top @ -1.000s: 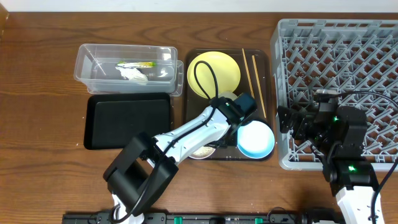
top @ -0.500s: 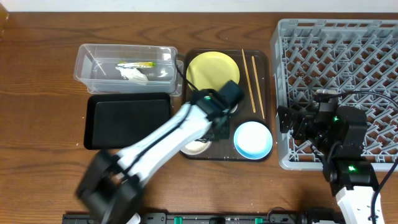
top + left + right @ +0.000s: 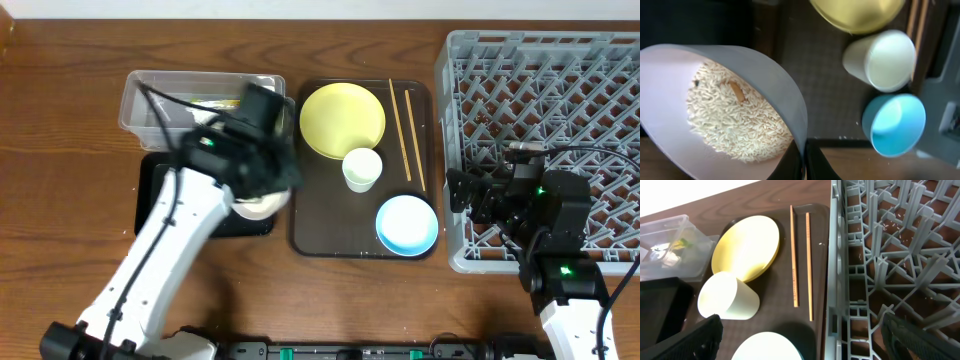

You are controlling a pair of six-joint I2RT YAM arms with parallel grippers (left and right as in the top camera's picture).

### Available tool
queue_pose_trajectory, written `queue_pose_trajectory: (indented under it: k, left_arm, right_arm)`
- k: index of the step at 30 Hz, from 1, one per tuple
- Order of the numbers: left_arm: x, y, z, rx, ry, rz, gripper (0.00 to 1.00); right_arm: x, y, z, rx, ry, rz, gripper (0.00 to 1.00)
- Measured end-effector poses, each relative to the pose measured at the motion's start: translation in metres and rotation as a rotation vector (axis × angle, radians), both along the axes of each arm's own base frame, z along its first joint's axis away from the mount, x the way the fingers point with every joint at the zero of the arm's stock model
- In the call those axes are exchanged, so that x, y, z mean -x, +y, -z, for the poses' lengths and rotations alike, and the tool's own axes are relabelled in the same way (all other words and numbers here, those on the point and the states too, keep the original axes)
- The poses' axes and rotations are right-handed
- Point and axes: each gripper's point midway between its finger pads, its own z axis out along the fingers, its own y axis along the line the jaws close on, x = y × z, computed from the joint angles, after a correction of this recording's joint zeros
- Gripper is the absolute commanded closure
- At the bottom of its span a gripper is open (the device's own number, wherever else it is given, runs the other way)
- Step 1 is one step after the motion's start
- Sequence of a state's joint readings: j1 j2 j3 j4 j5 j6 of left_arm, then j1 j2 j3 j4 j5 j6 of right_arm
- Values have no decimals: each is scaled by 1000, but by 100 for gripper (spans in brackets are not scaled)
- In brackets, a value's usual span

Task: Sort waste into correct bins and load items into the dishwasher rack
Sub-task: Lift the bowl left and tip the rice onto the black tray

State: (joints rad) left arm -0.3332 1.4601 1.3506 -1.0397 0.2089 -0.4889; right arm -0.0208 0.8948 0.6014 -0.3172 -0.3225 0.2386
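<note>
My left gripper (image 3: pixel 804 161) is shut on the rim of the white bowl (image 3: pixel 670 100), which is tilted and holds rice grains (image 3: pixel 735 120) with a pale scrap. From overhead the bowl (image 3: pixel 256 207) hangs over the right end of the black tray (image 3: pixel 165 195), just below the clear tub (image 3: pixel 150 100). A yellow plate (image 3: pixel 343 120), white cup (image 3: pixel 362 168), blue bowl (image 3: pixel 408 223) and two chopsticks (image 3: pixel 402 115) lie on the brown tray (image 3: pixel 320 235). My right gripper (image 3: pixel 810 340) is open with nothing between its fingers, at the left wall of the grey rack (image 3: pixel 560 90).
A green-and-yellow wrapper (image 3: pixel 682 242) lies inside the clear tub (image 3: pixel 665 240). The left arm crosses over the tub's right end and the black tray. The rack's left wall (image 3: pixel 845 275) stands right beside the brown tray's right edge.
The left arm swung left, carrying the white bowl off the brown tray to above the black tray; the cup is now uncovered. The right arm stayed still.
</note>
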Motion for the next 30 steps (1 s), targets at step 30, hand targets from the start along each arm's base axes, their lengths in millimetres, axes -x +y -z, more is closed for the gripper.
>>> queue_pose_trajectory:
  k: [30]
  left_arm:
    - [-33, 91, 17, 804, -53, 24, 94]
  right_arm:
    - [0, 0, 0, 0, 0, 0, 1]
